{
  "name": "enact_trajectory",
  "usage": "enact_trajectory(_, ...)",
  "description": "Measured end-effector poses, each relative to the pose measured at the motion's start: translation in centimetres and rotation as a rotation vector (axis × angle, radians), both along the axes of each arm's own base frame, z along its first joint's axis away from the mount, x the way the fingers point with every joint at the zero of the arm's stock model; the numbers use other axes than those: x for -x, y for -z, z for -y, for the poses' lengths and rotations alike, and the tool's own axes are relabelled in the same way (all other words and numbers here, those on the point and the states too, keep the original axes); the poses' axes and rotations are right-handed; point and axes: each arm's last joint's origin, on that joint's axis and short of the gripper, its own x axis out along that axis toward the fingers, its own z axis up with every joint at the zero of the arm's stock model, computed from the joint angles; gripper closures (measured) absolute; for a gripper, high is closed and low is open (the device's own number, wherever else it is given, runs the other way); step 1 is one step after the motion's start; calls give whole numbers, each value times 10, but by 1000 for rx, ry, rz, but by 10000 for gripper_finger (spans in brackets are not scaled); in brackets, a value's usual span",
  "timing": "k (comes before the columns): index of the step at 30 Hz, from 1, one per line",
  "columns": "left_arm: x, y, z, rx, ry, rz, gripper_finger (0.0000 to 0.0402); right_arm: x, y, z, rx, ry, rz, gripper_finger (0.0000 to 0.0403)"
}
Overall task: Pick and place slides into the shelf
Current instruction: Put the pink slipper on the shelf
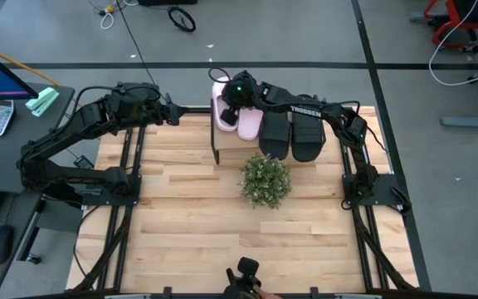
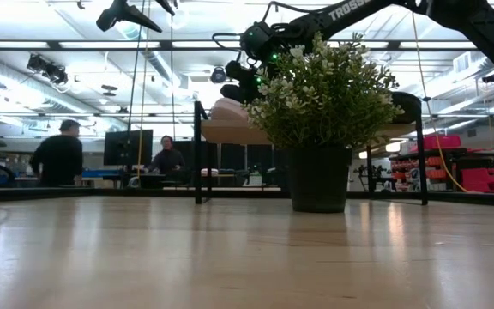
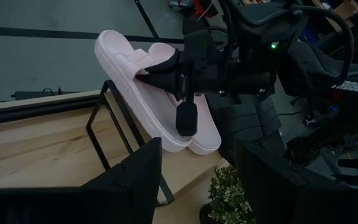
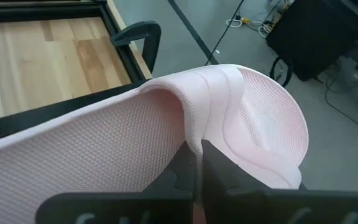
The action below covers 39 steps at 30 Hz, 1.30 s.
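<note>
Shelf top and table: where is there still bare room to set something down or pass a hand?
The shelf is crowded: pink slides and black slides fill its far part, leaving only a near-left strip of board. The table is bare left of and in front of the plant.

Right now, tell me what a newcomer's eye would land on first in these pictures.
First, the right tool, shut on the strap of a pale pink slide over the shelf at the table's far edge. The second pink slide and the black pair lie on the shelf beside it. A potted plant stands just in front, mid-table, while the left tool waits open to the shelf's left.
</note>
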Motion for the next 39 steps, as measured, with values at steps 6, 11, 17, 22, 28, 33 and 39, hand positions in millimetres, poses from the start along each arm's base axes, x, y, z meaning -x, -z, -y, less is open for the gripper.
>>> enact_trajectory(6, 0, 0, 0, -2, -6, -1, 199, 0, 0, 0, 27, 49, -14, 395)
enact_trajectory(11, 0, 0, 0, -3, -9, -2, 202, 1, 0, 1, 72, 107, -38, 395)
enact_trajectory(17, 0, 0, 0, -3, -10, -1, 198, 1, 1, -1, 126, 112, -82, 395)
enact_trajectory(22, 0, 0, 0, 0, -15, 2, 201, 1, 1, -1, 115, 87, -79, 395)
enact_trajectory(28, 0, 0, 0, 0, -17, 2, 203, 1, 2, -2, 110, 78, -82, 388)
enact_trajectory(33, 0, 0, 0, -1, -18, 2, 198, -1, 3, -5, 129, 49, -103, 373)
enact_trajectory(39, 0, 0, -1, -5, -25, 0, 204, -7, -3, -15, 200, 4, -144, 395)
